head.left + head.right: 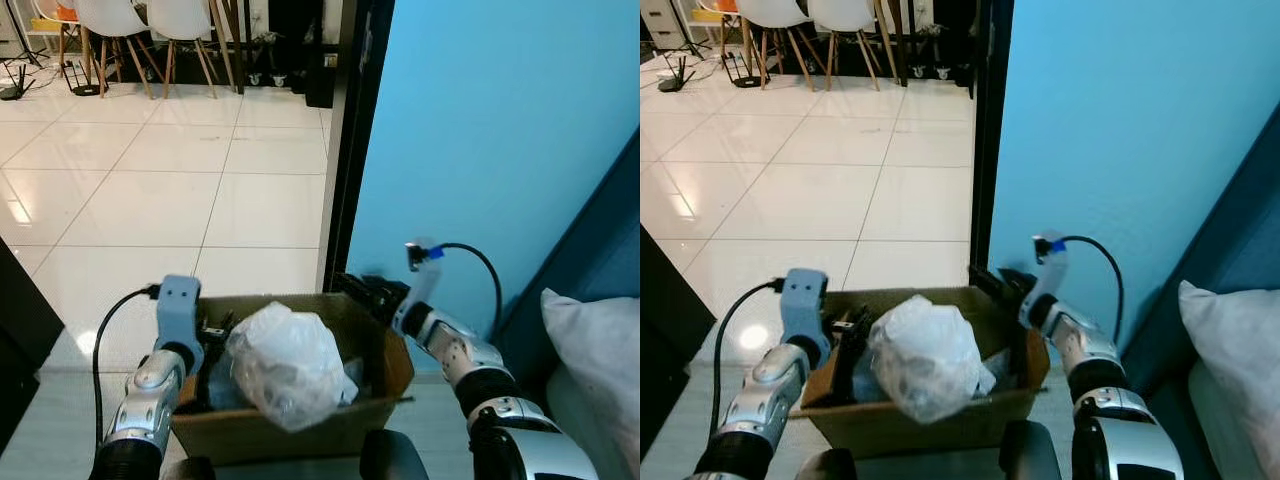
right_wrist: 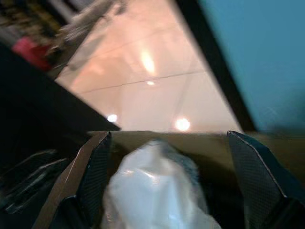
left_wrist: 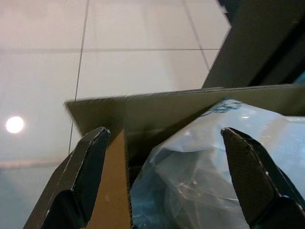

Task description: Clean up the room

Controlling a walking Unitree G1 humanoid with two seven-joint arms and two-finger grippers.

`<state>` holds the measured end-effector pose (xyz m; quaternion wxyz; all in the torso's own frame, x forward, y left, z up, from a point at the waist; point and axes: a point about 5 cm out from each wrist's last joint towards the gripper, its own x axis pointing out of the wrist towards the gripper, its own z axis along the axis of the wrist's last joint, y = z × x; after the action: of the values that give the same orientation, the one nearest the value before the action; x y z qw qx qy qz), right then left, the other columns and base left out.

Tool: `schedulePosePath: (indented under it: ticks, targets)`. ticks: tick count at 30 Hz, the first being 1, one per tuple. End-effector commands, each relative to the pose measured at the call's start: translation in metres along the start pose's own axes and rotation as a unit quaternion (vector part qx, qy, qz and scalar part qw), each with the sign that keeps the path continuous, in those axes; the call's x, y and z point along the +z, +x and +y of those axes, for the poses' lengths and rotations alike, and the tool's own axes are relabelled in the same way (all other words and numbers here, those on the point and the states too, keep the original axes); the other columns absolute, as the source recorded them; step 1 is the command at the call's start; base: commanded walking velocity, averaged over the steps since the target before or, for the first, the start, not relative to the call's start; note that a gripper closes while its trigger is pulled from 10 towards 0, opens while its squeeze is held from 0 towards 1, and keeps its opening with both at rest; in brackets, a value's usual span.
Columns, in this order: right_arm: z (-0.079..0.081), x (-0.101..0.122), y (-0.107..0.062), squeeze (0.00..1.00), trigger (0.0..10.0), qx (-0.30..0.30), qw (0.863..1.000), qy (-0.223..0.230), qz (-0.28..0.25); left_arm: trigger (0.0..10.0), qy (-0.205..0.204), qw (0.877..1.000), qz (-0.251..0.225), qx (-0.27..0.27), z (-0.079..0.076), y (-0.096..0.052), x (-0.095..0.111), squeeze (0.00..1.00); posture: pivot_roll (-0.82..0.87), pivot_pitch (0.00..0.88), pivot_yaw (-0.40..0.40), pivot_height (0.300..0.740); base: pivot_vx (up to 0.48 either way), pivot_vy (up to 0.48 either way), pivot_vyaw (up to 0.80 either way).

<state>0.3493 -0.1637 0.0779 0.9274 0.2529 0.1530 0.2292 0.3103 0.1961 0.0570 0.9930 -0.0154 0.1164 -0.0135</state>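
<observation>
A brown cardboard box (image 1: pixel 300 425) is held up in front of the robot, between both arms, above the white tiled floor (image 1: pixel 180 190). It is open-topped and stuffed with a crumpled clear plastic bag (image 1: pixel 285 365) that bulges above the rim; some dark items are seen tucked at the box's left inner side, too shadowed to identify.

Left gripper (image 3: pixel 167 176) – spread wide, set over the box's left wall: one black finger (image 3: pixel 78 179) is seen outside the cardboard edge, the other over the plastic bag inside. Whether the fingers actually press the wall cannot be told.

Right gripper (image 2: pixel 176 181) – also spread wide, at the box's right rear corner, with the bag and the far cardboard wall seen between its fingers. Contact with the box cannot be confirmed; the wrist view is blurred.

Just right of the box a light blue wall (image 1: pixel 500 130) is seen, edged by a black door frame (image 1: pixel 345 150). A white pillow (image 1: pixel 600 345) on dark blue upholstery is at far right. Across the floor, white chairs with wooden legs (image 1: pixel 150 30) are grouped, well apart from the box. A dark furniture edge (image 1: pixel 20 310) is at far left.
</observation>
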Motion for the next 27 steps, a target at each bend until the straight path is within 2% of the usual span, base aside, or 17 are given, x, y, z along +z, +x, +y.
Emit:
schedulePosePath:
  ticks: [1,4,6,9,10,11,14,24,27]
  targets:
    - [-0.012,-0.02,-0.008,0.0,10.0,-0.05,0.998,0.031,0.009,10.0,0.003,1.0,0.015,-0.005,-0.004,-0.002,-0.013,0.0,0.02,0.0,-0.08,0.597,0.0,0.0,0.0]
    - [-0.018,-0.034,-0.015,0.0,10.0,-0.069,0.996,0.046,0.02,10.0,0.011,0.999,0.034,-0.011,-0.007,-0.006,-0.027,0.0,0.02,0.0,-0.081,0.607,0.0,0.0,0.0]
    - [-0.021,-0.045,-0.021,0.0,10.0,-0.075,0.995,0.061,0.026,10.0,0.0,0.998,0.056,-0.001,-0.007,-0.009,-0.041,0.0,0.02,0.0,-0.082,0.616,0.0,0.0,0.0]
    - [-0.021,-0.049,-0.022,0.0,10.0,-0.075,0.995,0.066,0.028,10.0,-0.005,0.998,0.065,0.005,-0.007,-0.011,-0.046,0.0,0.02,0.0,-0.082,0.621,0.0,0.0,0.0]
    - [-0.021,-0.057,-0.026,0.0,10.0,-0.063,0.994,0.079,0.03,10.0,-0.034,0.995,0.092,0.035,0.001,-0.016,-0.061,0.0,0.02,0.0,-0.083,0.631,0.0,0.0,0.0]
    - [-0.02,-0.06,-0.027,0.0,10.0,-0.057,0.994,0.086,0.029,10.0,-0.047,0.992,0.103,0.049,0.005,-0.019,-0.067,0.0,0.02,0.0,-0.083,0.636,0.0,0.0,0.0]
    - [-0.02,-0.061,-0.027,0.0,10.0,-0.053,0.994,0.093,0.026,10.0,-0.055,0.99,0.113,0.061,0.009,-0.022,-0.071,0.0,0.03,0.0,-0.086,0.64,0.0,0.0,0.0]
    - [-0.018,-0.077,-0.027,0.0,10.0,-0.076,0.991,0.089,0.058,10.0,-0.015,0.984,0.166,0.058,0.007,-0.034,-0.095,0.0,0.04,0.0,-0.087,0.674,-0.059,0.0,0.0]
    - [-0.025,-0.082,-0.032,0.0,10.0,-0.12,0.988,0.068,0.074,10.0,-0.011,0.979,0.191,0.065,0.007,-0.041,-0.107,0.0,0.04,0.0,-0.087,0.687,-0.431,0.0,0.0]
